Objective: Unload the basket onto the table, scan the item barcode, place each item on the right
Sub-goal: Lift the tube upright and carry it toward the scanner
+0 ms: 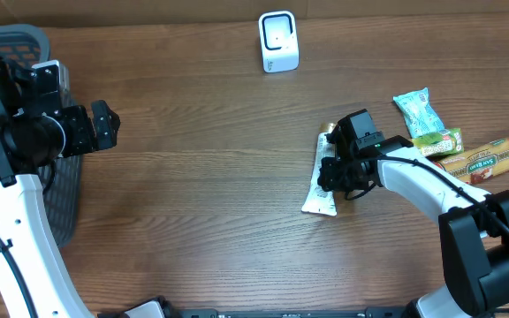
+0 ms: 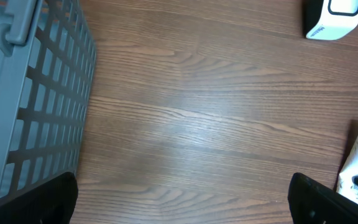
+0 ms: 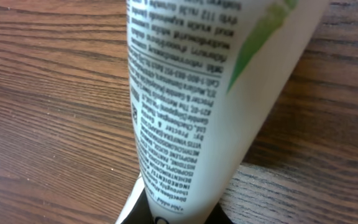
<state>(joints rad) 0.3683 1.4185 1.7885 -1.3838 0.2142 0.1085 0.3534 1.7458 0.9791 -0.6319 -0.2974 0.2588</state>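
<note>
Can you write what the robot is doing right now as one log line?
step: grasp | right claw: shut on tube | left claw: open, empty | scanner: untouched

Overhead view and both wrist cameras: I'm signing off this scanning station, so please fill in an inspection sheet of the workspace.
surface: brown wood-grain table, no spills seen.
job's things: white tube with printed text, in the right arm's grip; white scanner upright at the far edge.
clutter: light-blue packet, green bar and long red-ended pack right of the tube; grey basket at the left.
grippers: left gripper open, holding nothing; right gripper shut on the tube.
cables: thin black lead along each arm.
surroundings: nothing seen.
</note>
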